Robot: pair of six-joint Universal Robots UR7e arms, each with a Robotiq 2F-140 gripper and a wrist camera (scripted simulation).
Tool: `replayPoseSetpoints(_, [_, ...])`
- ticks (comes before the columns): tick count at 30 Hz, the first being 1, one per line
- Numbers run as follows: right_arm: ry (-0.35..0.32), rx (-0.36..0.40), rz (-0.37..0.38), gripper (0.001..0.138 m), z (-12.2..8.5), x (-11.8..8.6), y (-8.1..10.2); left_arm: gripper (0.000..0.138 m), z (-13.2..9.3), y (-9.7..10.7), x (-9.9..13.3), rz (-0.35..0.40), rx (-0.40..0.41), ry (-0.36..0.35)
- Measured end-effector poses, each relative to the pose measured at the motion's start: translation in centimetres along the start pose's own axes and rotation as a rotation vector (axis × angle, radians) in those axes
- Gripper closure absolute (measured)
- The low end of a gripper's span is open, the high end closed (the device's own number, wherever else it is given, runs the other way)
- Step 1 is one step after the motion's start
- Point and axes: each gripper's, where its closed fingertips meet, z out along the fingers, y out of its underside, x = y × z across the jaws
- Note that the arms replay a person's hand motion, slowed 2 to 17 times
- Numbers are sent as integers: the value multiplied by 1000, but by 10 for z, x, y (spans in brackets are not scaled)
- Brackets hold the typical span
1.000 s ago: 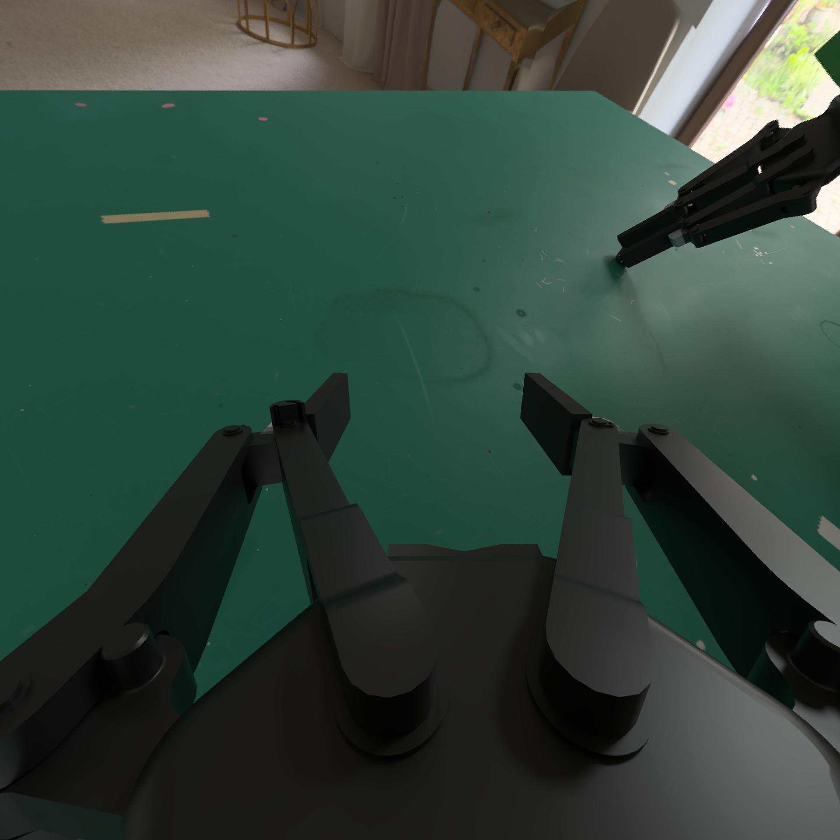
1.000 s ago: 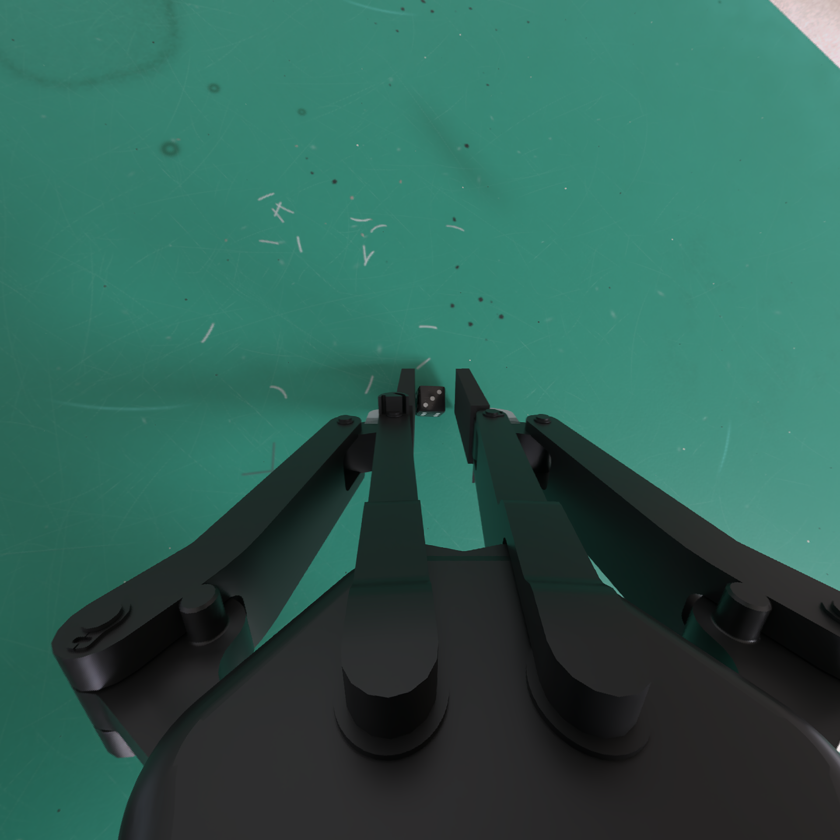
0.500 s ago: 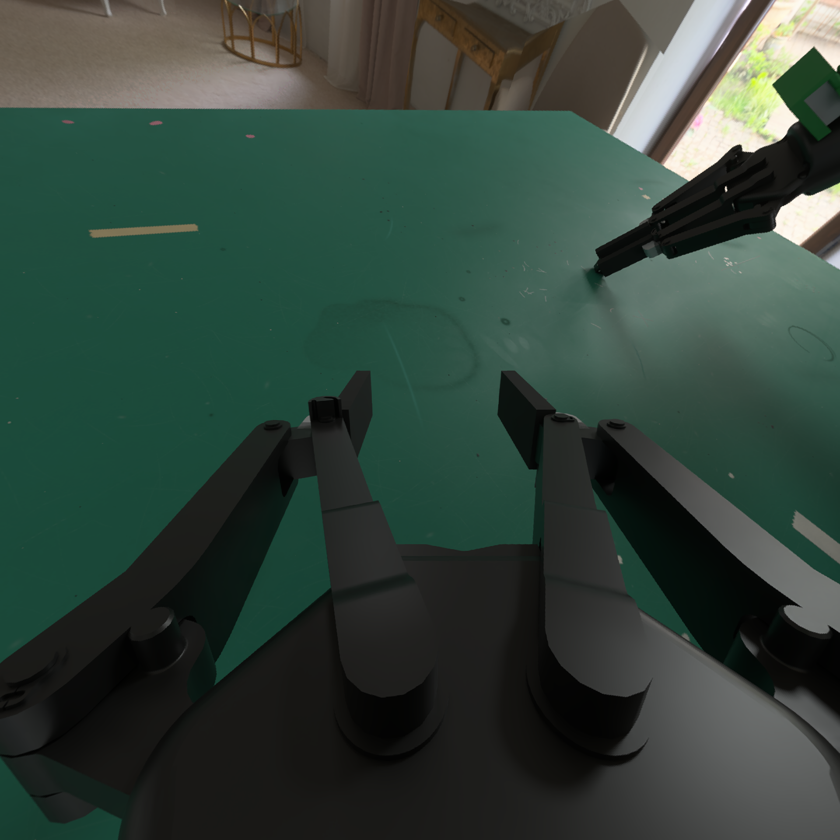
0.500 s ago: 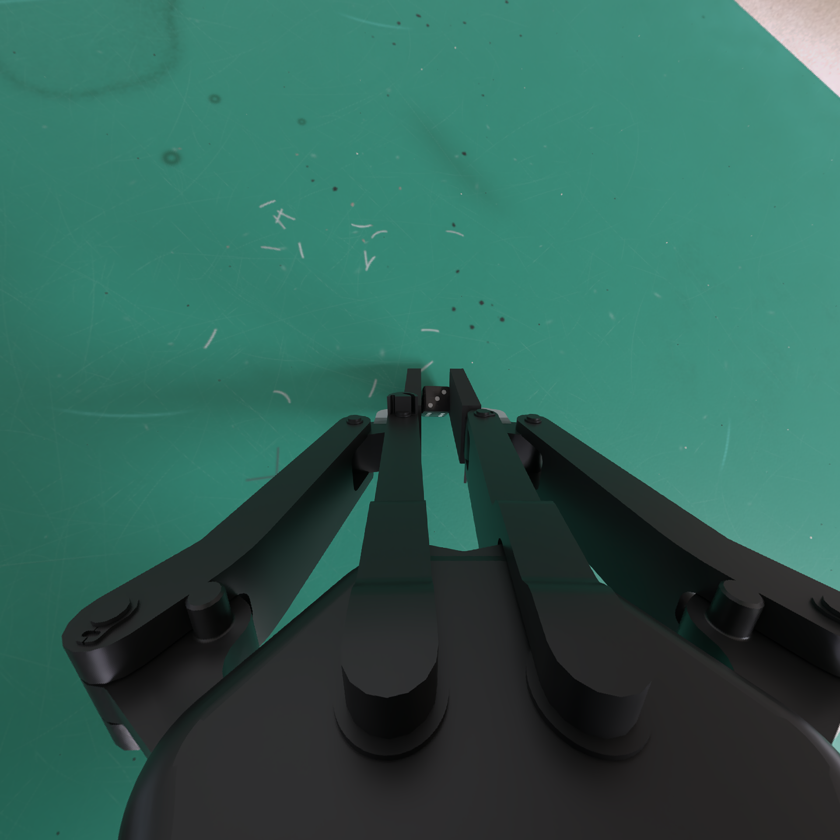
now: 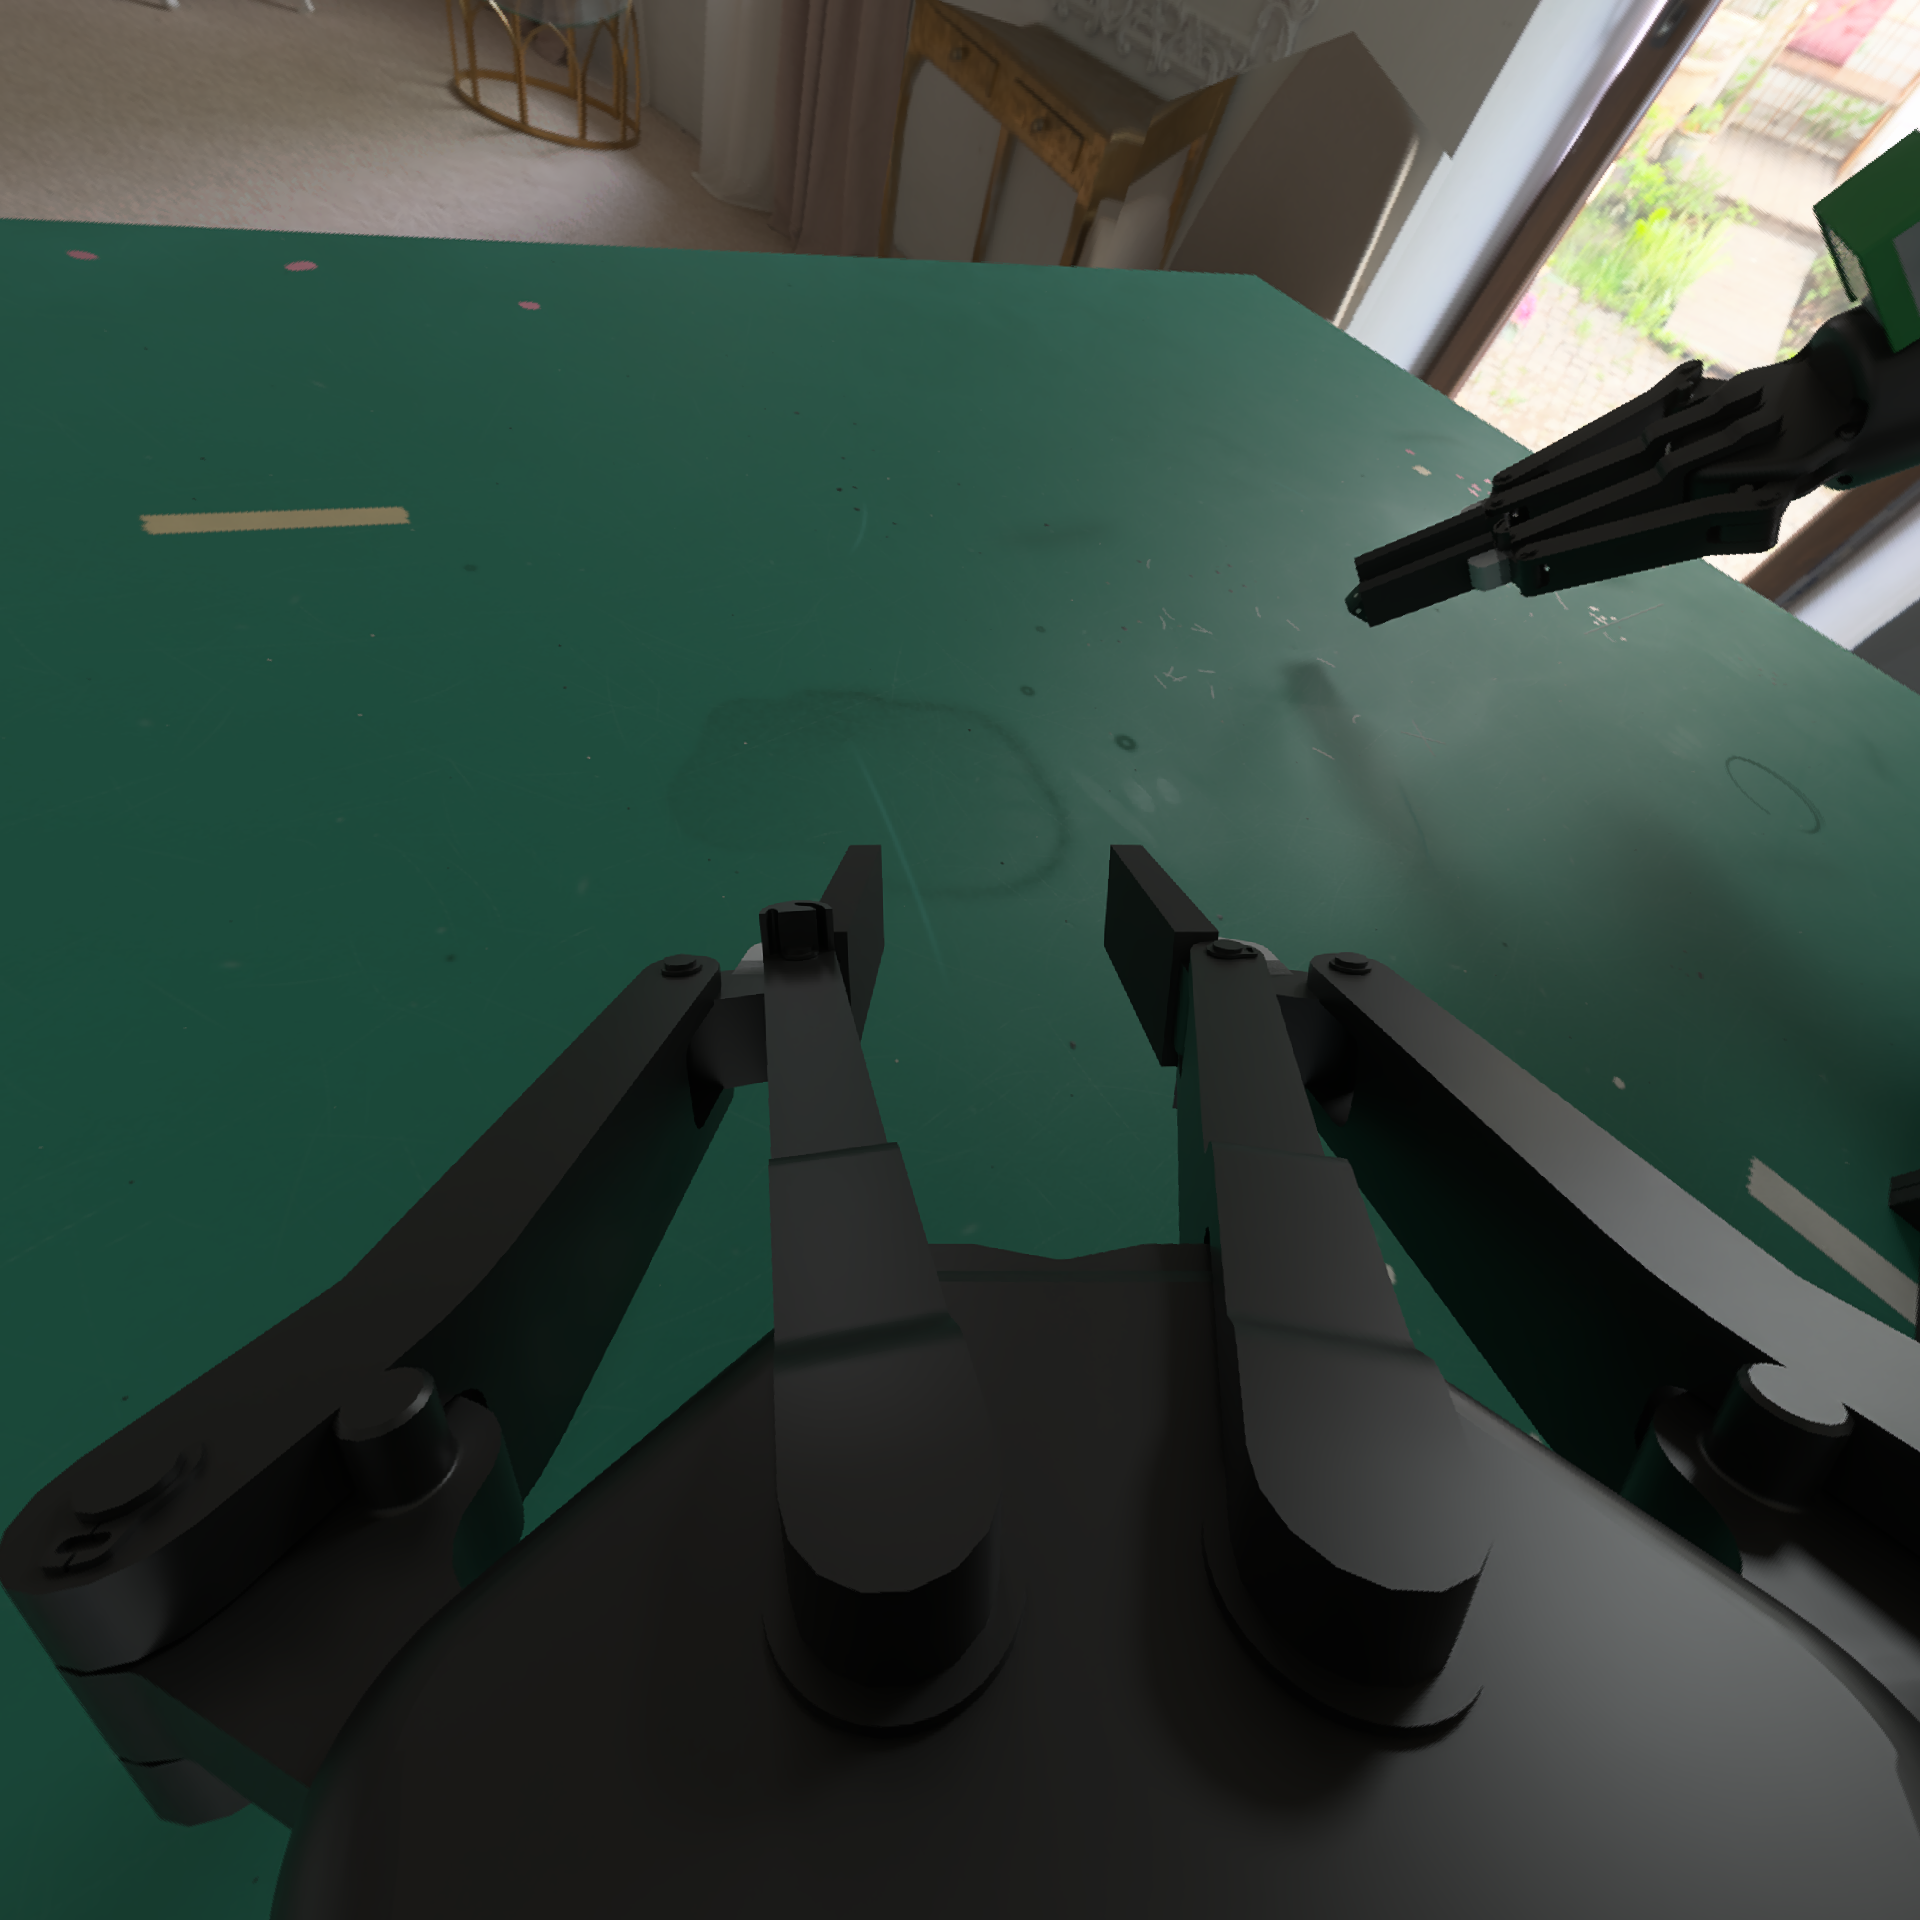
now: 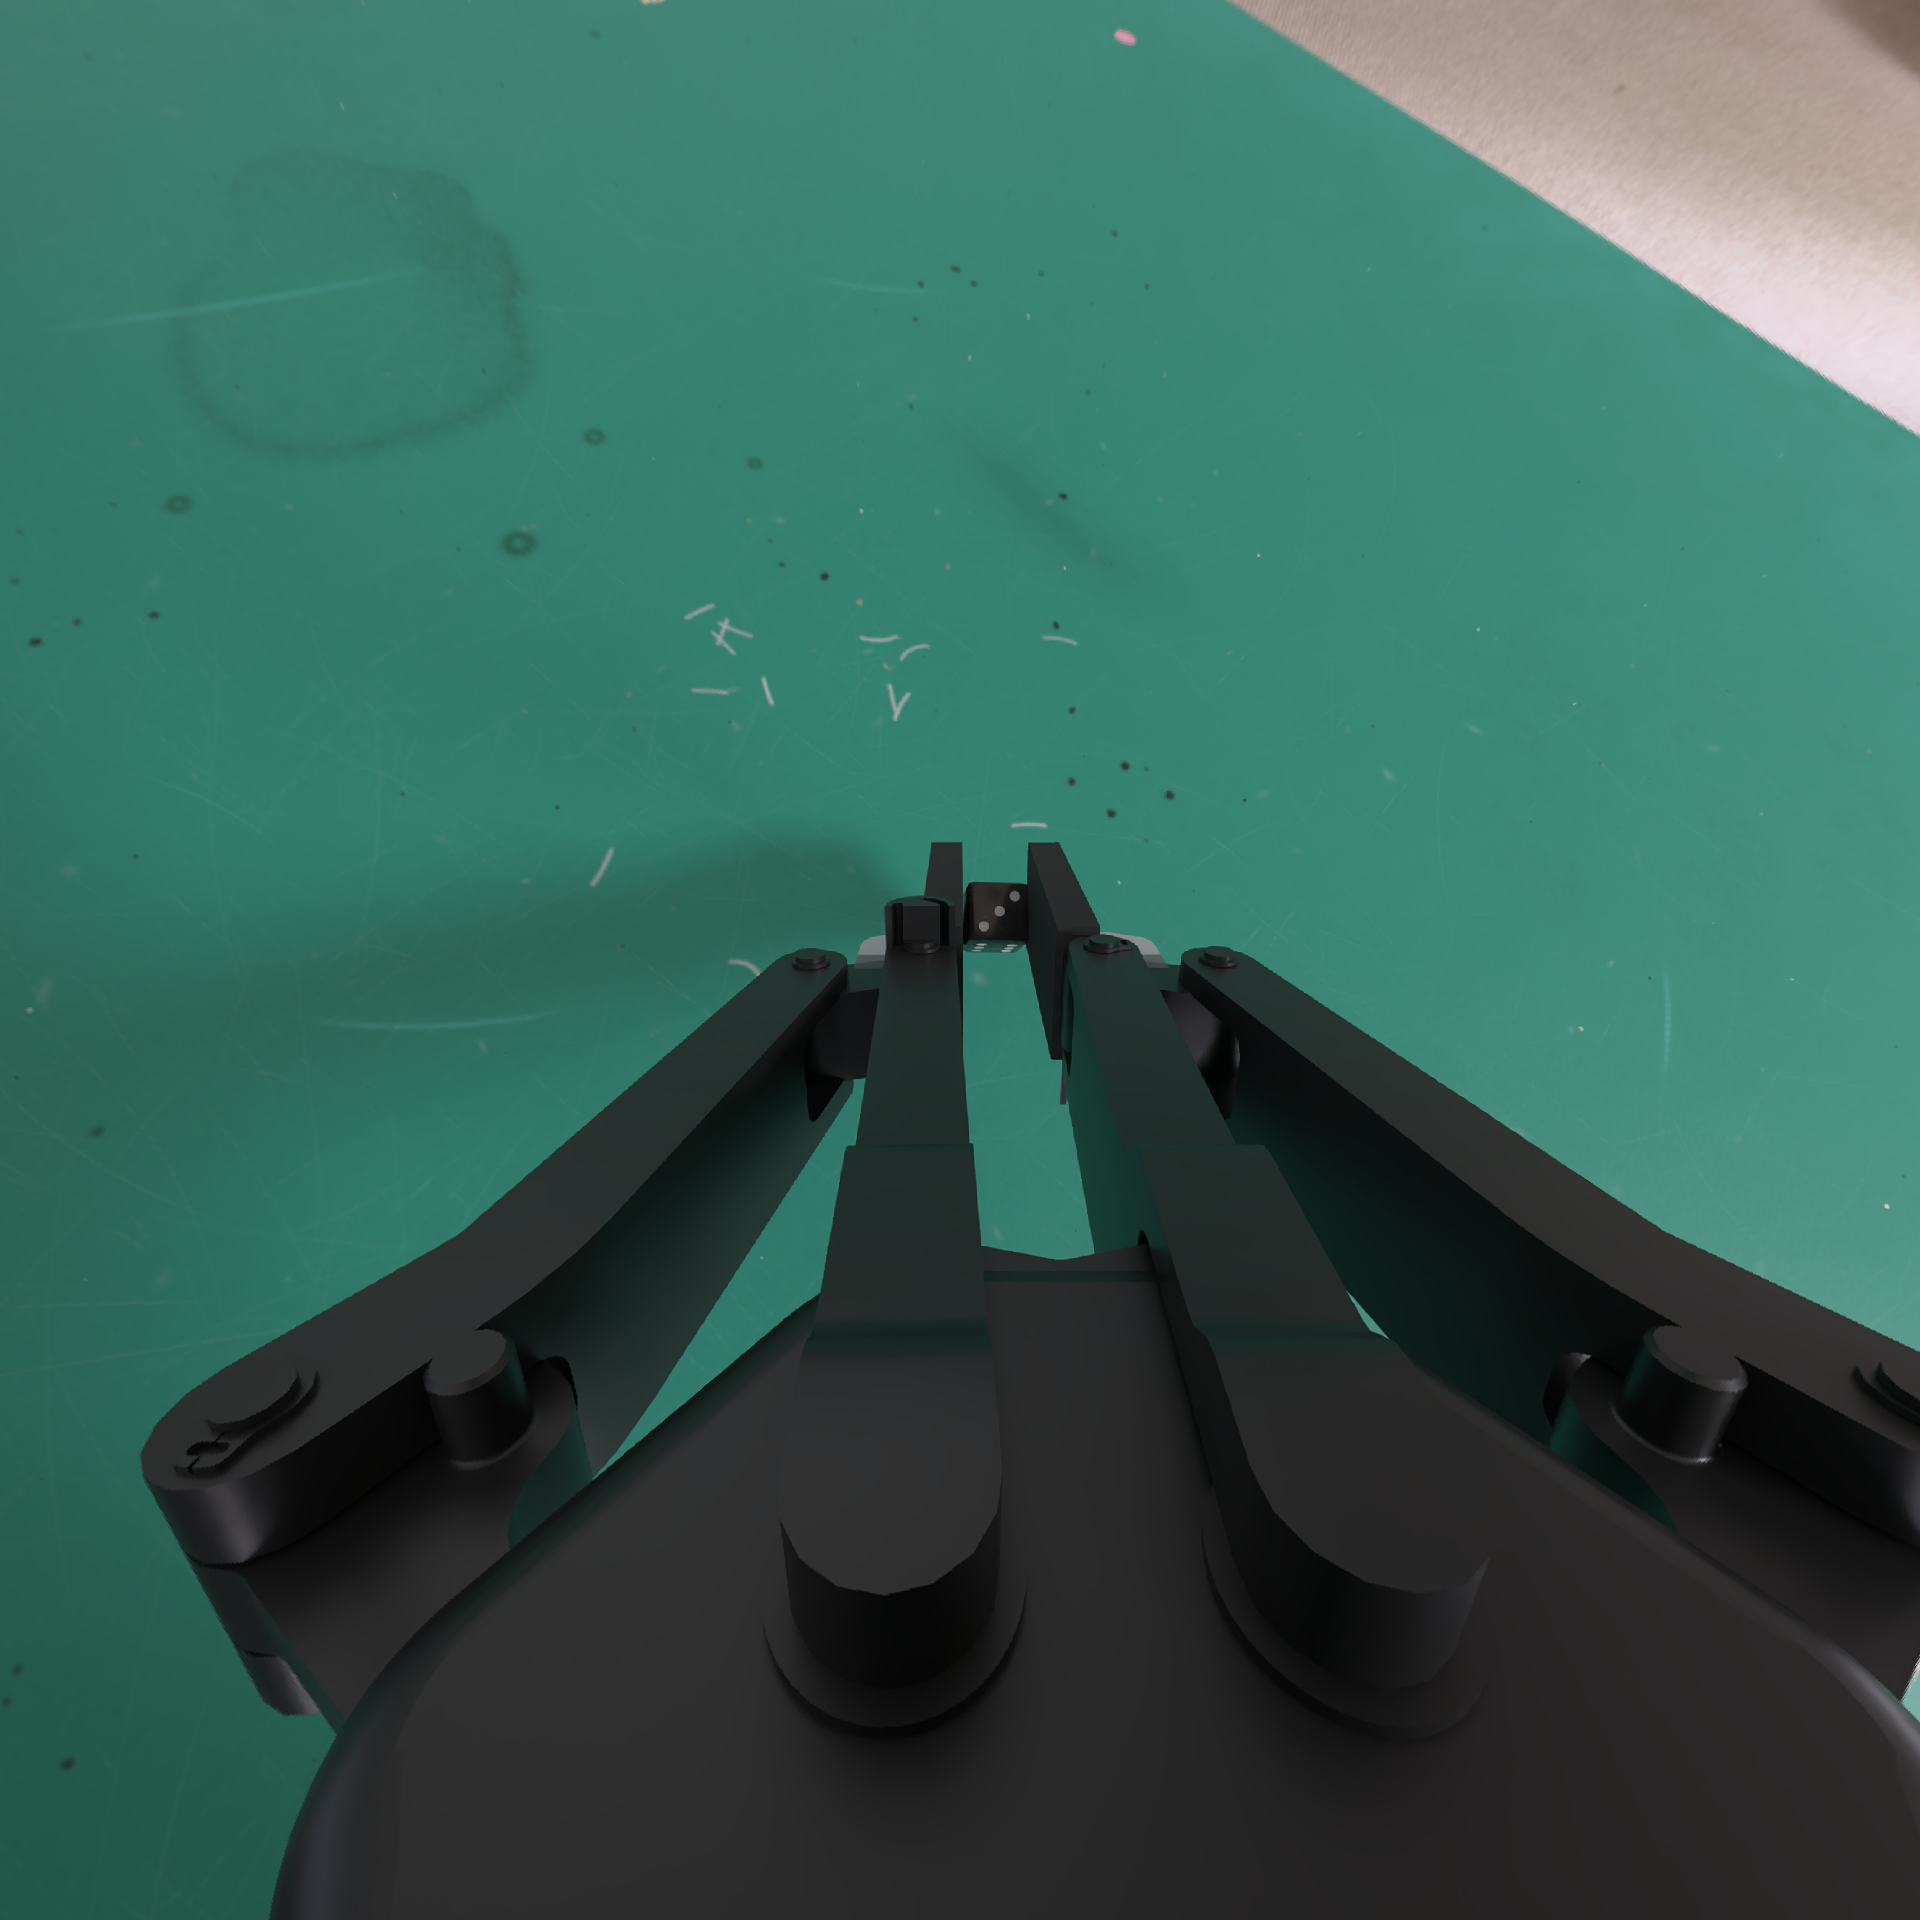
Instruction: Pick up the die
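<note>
A small black die with white pips sits clamped between the fingertips of my right gripper, which is shut on it and holds it above the green table. In the left wrist view the right gripper shows at the far right, raised off the table, with its shadow below; the die is hidden there between the fingers. My left gripper is open and empty above the table's middle.
A strip of tan tape lies at the far left and a pale strip at the right edge. The table's far edge borders a room with wooden furniture. Small white scraps lie ahead of the right gripper.
My right gripper closed on the die and lifted it off the table. My left gripper's fingers came somewhat closer together and its view shifted to the right.
</note>
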Motion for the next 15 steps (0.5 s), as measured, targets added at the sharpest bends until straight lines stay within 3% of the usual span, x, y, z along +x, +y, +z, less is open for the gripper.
replayPoseSetpoints(9, [32, 78, 26, 122, -21, -12, -14, 84, 5, -2, 6, 2, 3, 37])
replayPoseSetpoints(15, [8, 134, 38, 122, -34, -27, -25, 85, 9, -4, 12, 5, 7, 65])
